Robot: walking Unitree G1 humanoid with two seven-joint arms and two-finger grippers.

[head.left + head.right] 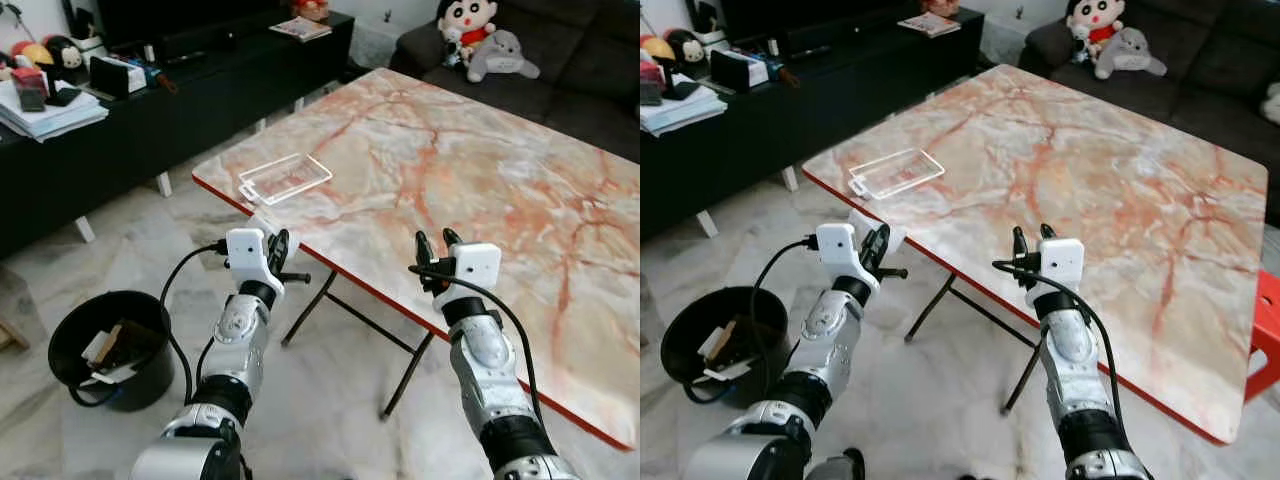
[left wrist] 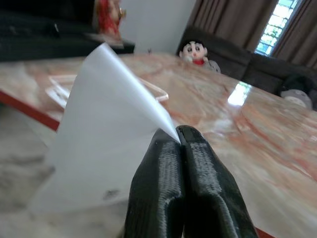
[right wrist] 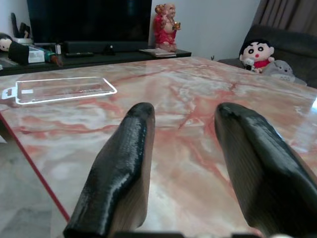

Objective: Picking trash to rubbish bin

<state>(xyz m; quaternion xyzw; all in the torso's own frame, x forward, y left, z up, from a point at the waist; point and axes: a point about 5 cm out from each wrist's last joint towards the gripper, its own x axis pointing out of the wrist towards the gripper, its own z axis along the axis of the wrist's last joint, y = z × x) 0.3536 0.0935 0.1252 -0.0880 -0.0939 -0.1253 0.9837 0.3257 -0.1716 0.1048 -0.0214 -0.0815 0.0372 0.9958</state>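
Floor (image 1: 120,250) of pale marbled tile lies nearest, and on it, to the robot's left, stands a black rubbish bin (image 1: 65,335) with scraps of paper and card already inside. Above and just right of the bin, the left gripper (image 2: 182,144) is clamped tight on a white sheet of paper (image 2: 101,134), its two black fingers pressed together over the sheet's corner; in the head views this paper (image 1: 268,226) shows as a small white patch at the near edge of the table. The right gripper (image 3: 184,124) hovers over the same near edge further to the right, its fingers (image 3: 121,163) spread wide with nothing between them.

Beyond both grippers stretches the table (image 1: 480,170), its top a pink and orange marble pattern with a red rim, on folding black legs. Towards its left corner lies a clear plastic tray (image 1: 285,178), flat on the surface and well apart from either gripper.

Further off, a long black cabinet (image 1: 200,90) runs along the left, carrying papers, boxes and small toys. At the far right sits a dark sofa (image 1: 590,60) with two plush toys (image 1: 485,35) on it.
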